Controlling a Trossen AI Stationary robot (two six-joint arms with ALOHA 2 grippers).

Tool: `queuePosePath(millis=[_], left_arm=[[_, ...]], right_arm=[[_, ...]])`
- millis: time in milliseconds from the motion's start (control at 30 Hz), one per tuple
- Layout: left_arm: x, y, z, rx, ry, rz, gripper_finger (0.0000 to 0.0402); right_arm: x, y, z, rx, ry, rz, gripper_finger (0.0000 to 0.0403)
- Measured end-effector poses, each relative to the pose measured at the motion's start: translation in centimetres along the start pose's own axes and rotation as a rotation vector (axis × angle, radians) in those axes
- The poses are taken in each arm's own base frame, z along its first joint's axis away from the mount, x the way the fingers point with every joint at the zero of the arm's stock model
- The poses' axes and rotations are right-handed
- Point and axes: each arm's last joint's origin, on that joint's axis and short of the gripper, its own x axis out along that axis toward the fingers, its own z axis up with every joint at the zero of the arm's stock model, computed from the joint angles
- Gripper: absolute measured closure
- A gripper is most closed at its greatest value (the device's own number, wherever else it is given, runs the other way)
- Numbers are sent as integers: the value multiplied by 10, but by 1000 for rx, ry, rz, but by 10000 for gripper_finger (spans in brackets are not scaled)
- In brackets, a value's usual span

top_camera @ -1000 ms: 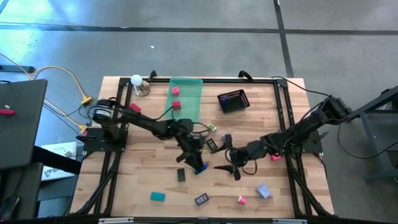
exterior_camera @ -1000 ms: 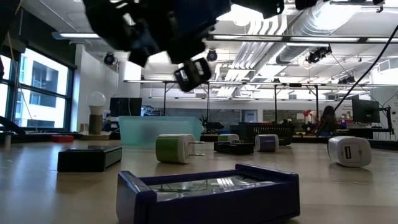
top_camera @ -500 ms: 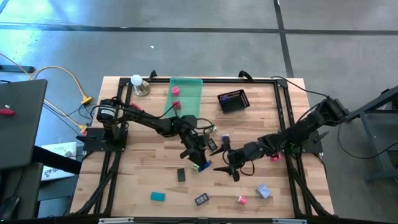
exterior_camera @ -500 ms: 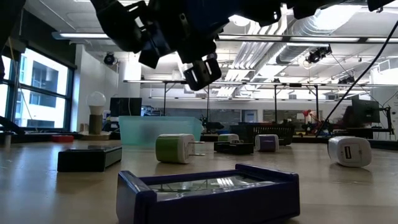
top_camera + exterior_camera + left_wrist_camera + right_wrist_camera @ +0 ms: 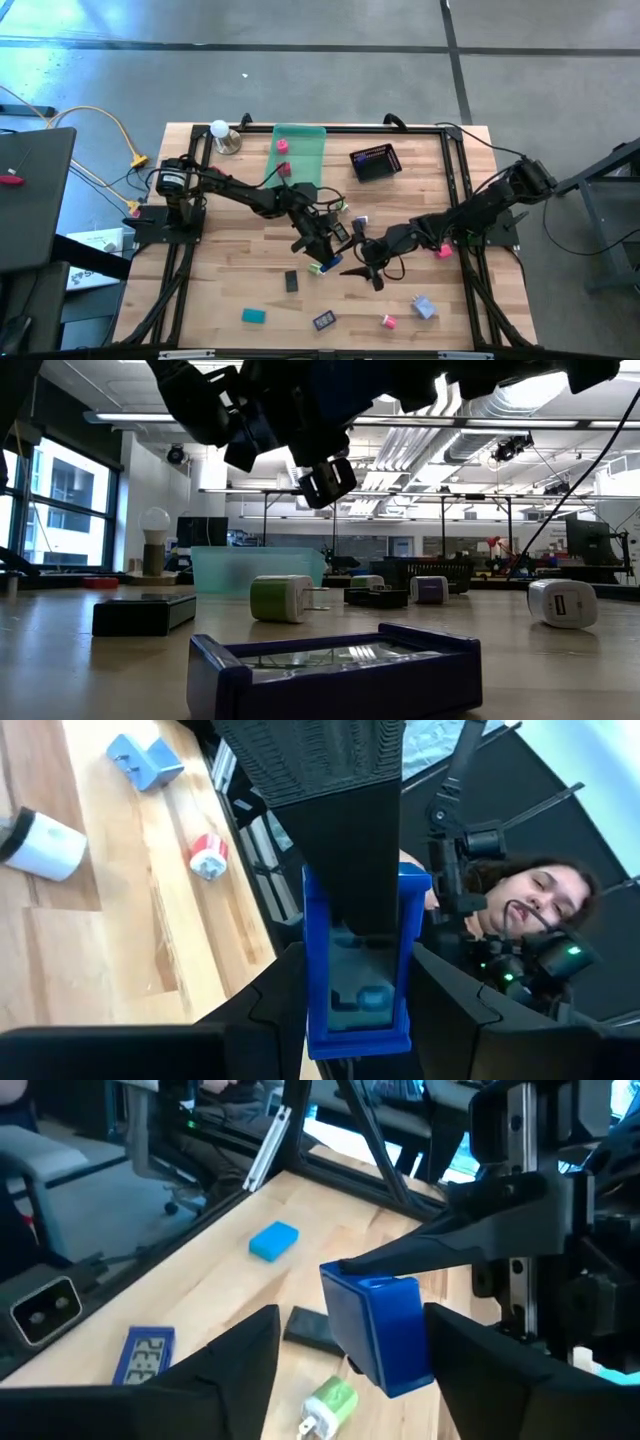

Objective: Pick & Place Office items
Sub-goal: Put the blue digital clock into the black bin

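Observation:
A small blue blocky piece (image 5: 323,265) hangs in the air above the table's middle, with my left gripper (image 5: 320,255) shut on it. It also shows in the left wrist view (image 5: 355,970) and the right wrist view (image 5: 385,1330). My right gripper (image 5: 350,1370) comes in from the table's right, open, one finger on each side of the blue piece. I cannot tell whether it touches the piece. Other office items lie loose on the wood: a teal one (image 5: 253,316), a black one (image 5: 291,282), a blue-framed one (image 5: 324,321), a pink one (image 5: 388,321) and a lavender one (image 5: 424,307). My left gripper pinches the blue piece's two opposite long sides (image 5: 312,990) between its two fingers, which come roughly level from the table's left. The piece sticks out past the fingertips and hangs clear of the table.
A translucent green tray (image 5: 305,150) with pink pieces in it stands at the back. A black mesh basket (image 5: 375,162) sits to its right, and a light bulb (image 5: 220,133) stands at the back left. A green-and-white piece (image 5: 343,207) lies near the arms. A person (image 5: 530,910) is beyond the table.
My left gripper has carried the blue piece a little toward the table's right, closer to my right gripper. It has kept the piece up in the air throughout.

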Motion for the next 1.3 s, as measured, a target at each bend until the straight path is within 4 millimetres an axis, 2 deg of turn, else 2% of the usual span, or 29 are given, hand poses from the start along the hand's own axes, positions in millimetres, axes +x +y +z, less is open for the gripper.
queuePosePath(millis=[400,700,1000,1300], left_arm=[[0,0,0,8,1,1,275],[0,0,0,4,3,3,275],[0,0,-1,10,8,-4,269],[-2,0,2,30,-16,11,202]], right_arm=[[0,-1,0,-41,2,-8,267],[0,-5,-1,-55,3,-5,322],[1,-9,-2,-49,-8,45,339],[1,-7,-6,-24,28,89,344]])
